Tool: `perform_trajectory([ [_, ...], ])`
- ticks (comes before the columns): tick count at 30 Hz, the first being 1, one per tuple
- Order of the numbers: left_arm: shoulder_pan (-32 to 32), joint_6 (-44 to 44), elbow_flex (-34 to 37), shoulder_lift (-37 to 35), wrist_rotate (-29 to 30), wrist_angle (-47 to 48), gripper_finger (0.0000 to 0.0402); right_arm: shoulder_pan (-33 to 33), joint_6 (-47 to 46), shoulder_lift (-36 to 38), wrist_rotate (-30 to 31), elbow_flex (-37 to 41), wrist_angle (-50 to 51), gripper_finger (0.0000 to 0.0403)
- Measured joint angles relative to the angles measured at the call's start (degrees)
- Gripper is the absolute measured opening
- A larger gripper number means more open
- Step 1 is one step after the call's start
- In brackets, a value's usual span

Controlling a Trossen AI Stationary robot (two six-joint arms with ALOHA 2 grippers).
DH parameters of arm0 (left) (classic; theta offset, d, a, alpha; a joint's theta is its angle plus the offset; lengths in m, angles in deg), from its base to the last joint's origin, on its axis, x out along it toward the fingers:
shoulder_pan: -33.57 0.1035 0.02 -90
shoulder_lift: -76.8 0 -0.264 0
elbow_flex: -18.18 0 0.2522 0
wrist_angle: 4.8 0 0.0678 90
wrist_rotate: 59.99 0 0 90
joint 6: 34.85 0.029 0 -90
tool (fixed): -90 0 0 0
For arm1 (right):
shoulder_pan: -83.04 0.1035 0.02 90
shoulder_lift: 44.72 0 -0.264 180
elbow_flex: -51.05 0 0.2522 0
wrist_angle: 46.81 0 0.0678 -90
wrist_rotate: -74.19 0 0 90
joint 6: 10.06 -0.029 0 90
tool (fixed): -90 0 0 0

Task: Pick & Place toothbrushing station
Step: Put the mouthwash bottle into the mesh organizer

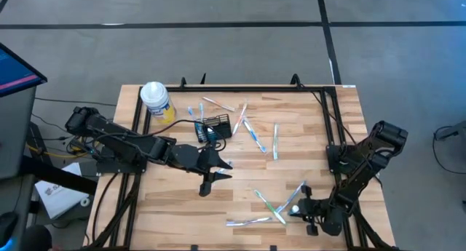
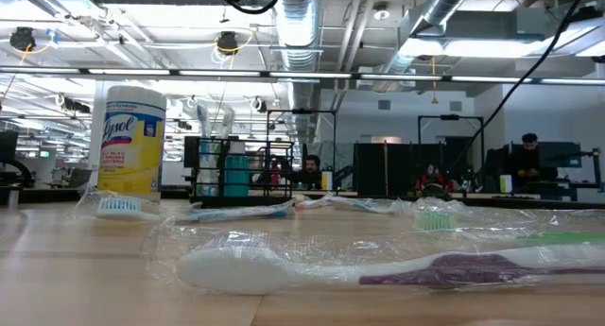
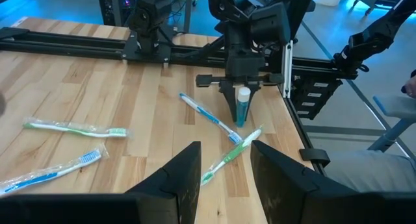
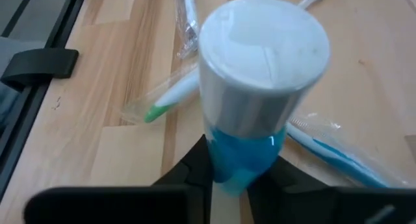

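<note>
The black wire-mesh caddy (image 1: 216, 127) stands on its base at the table's far middle, next to a yellow canister (image 1: 156, 101). My left gripper (image 1: 212, 177) is open and empty over the table's middle, on the near side of the caddy; its fingers show in the left wrist view (image 3: 224, 178). My right gripper (image 1: 300, 206) is near the table's near right corner, shut on a small blue tube with a white cap (image 4: 263, 49). The tube also shows in the left wrist view (image 3: 242, 110). Several wrapped toothbrushes lie loose on the table. My right gripper pinches the tube's blue body (image 4: 242, 156), below the white cap, between its two fingers. The fingers slant down toward the left. The tube stands upright, cap up toward the wrist. I cannot tell whether its lower end (image 3: 240, 122) rests on the table.
Wrapped toothbrushes lie right of the caddy (image 1: 255, 134), by the right gripper (image 1: 269, 205) and close in front of the low camera (image 2: 378, 265). The yellow canister (image 2: 130, 142) stands at the far left. Black frame rails (image 1: 328, 109) run along the table's edges.
</note>
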Motion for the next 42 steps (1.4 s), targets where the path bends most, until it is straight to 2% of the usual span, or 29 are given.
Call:
perform_trajectory([
  [16, 0.0, -0.1, 0.0, 0.0, 0.0, 0.0, 0.0131, -5.7, 7.1, 10.9, -3.1, 0.0, 3.5, 0.0052],
  [24, 0.0, -0.3, 0.0, 0.0, 0.0, -0.3, 0.0131, -10.4, 11.9, 17.1, -6.5, 0.0, 4.1, 0.0052],
  [31, 0.0, -1.7, 0.0, 0.0, 0.3, -1.8, 0.0131, -14.3, 14.2, 19.2, -10.4, -0.1, 4.1, 0.0052],
  [37, 1.0, -3.6, -0.1, 0.5, 0.3, -2.7, 0.0124, -17.8, 17.9, 19.1, -14.3, -4.4, 7.3, 0.0052],
  [42, 2.1, -3.7, -0.1, 2.5, 0.4, -3.7, 0.0108, -20.5, 20.9, 19.1, -16.4, -9.3, 14.2, 0.0052],
])
